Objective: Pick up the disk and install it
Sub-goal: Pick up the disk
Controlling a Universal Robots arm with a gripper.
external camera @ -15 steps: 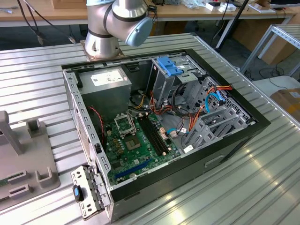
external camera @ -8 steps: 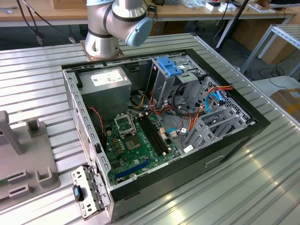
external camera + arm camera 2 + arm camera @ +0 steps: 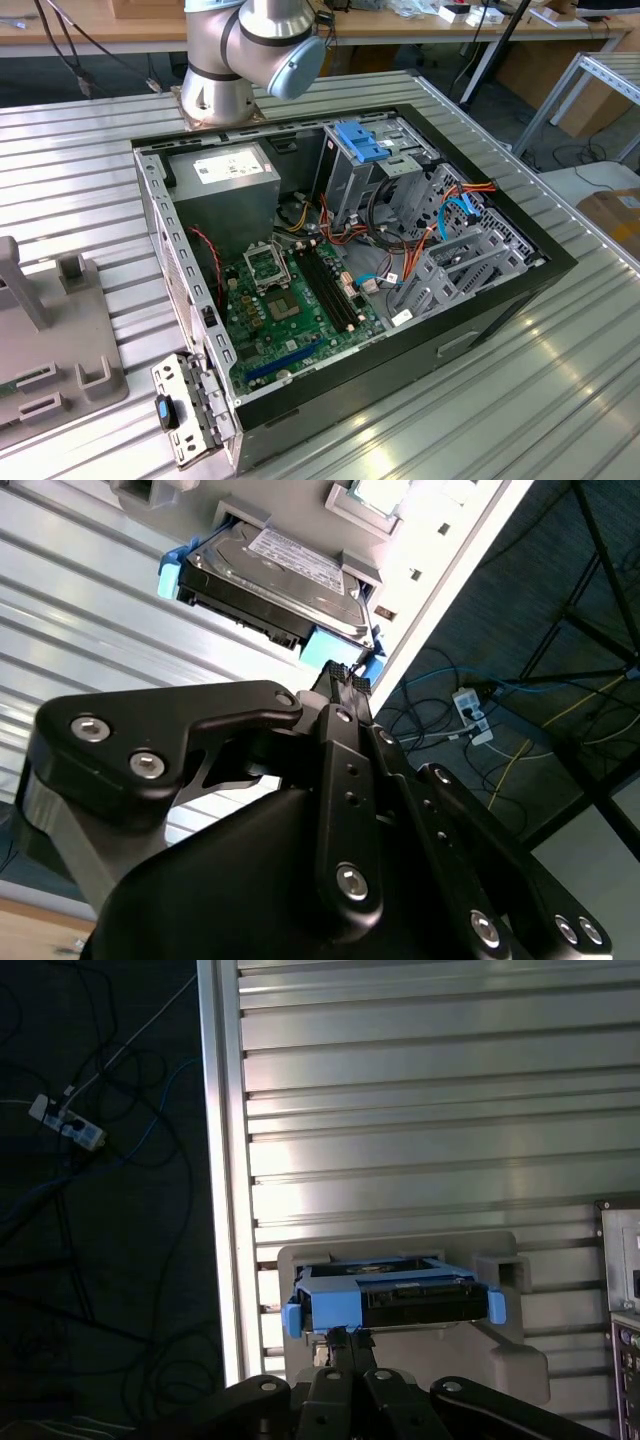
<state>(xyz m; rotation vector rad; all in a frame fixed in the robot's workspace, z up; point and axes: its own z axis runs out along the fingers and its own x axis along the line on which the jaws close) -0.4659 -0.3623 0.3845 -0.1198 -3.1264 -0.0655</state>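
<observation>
The flat silver-grey metal disk, with its white label and bright blue plastic rail, lies in a pale grey moulded holder on the ribbed aluminium table. The black gripper has its fingers drawn together, tips right at the blue rail's edge; whether they pinch it I cannot tell. In the exterior view the open black computer case sits mid-table, with the silver arm at its twelve o'clock
</observation>
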